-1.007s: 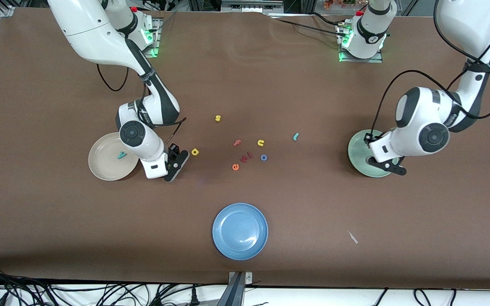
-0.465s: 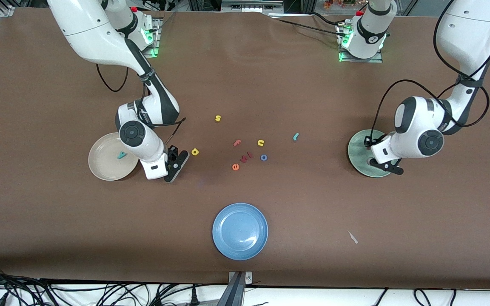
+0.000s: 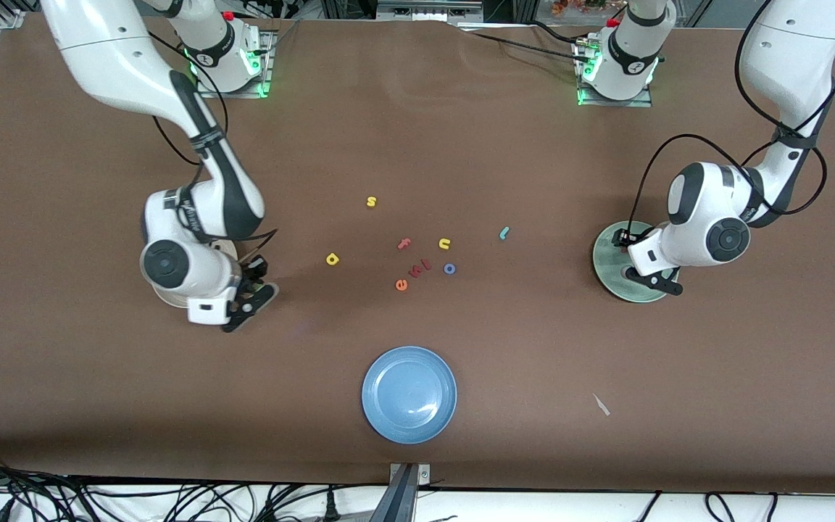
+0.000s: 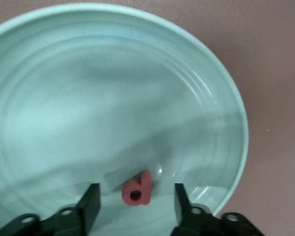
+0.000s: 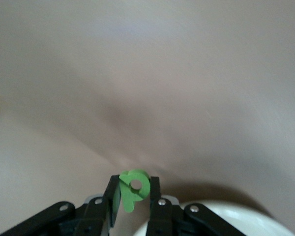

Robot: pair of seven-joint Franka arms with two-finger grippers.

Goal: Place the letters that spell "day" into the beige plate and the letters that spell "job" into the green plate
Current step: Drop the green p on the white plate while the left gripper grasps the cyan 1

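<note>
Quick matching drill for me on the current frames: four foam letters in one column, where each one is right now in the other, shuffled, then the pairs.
Letters:
1. green "d"
2. dark pink "b"
3. yellow "a"
4. blue "o"

Places:
A. lying in the green plate, between the open left gripper's fingers
B. on the table, beside the pink letters
C. pinched in the right gripper, by the beige plate's rim
D. alone on the table, toward the right arm's end

Pairs: 1-C, 2-A, 3-D, 4-B
</note>
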